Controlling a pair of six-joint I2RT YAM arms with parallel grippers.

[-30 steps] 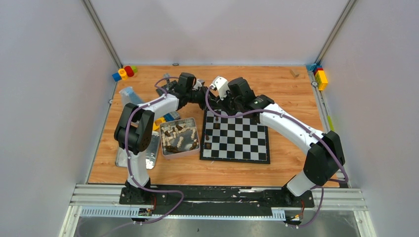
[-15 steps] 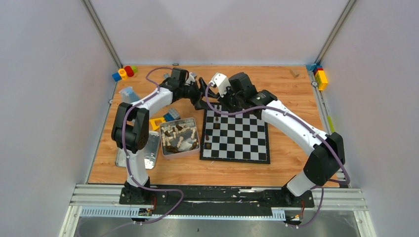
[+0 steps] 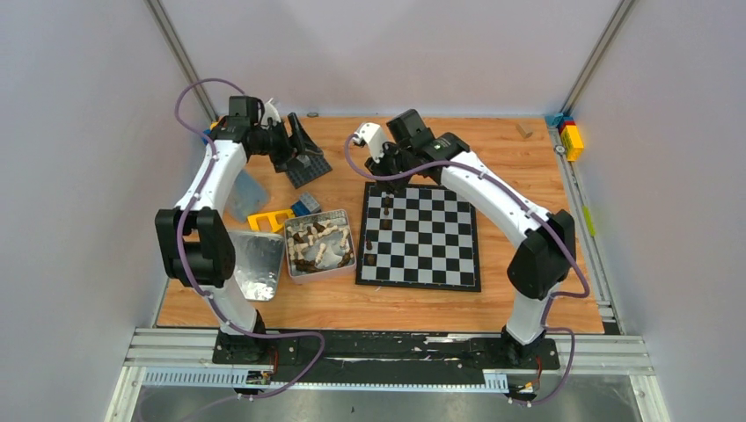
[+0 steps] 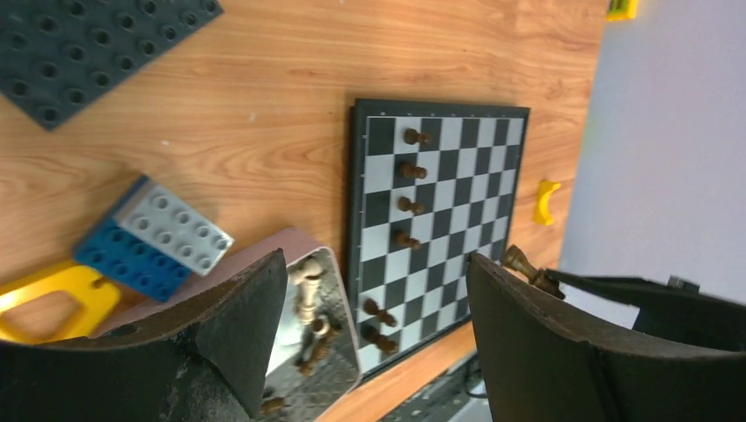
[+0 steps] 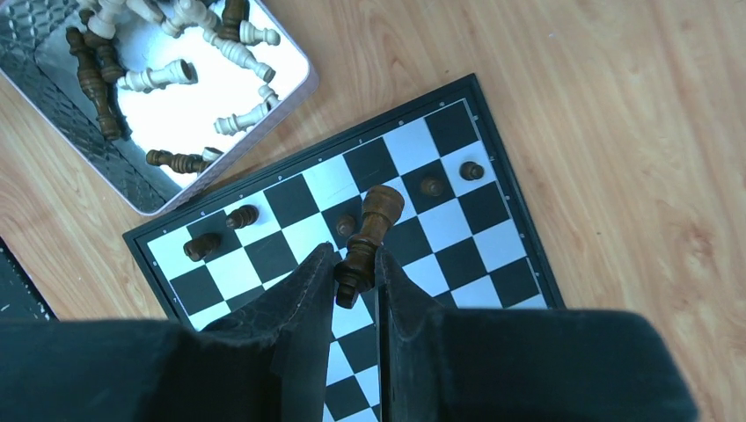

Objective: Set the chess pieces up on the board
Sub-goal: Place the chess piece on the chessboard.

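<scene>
chess pieces (image 5: 242, 118) mostly lie in the tin (image 5: 299, 88), a few dark ones stand on the board (image 5: 506, 242); your right gripper (image 5: 354, 264) pinches a dark piece (image 5: 374, 230) above it, your left gripper (image 4: 378, 272) stands wide open

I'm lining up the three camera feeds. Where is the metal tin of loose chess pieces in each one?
Top external: the tin sits centre-left, beside the board's left edge.
Left wrist: bottom centre, partly cut off.
Right wrist: top-left corner.
Shared landmark: the board, beside the tin everywhere.
</scene>
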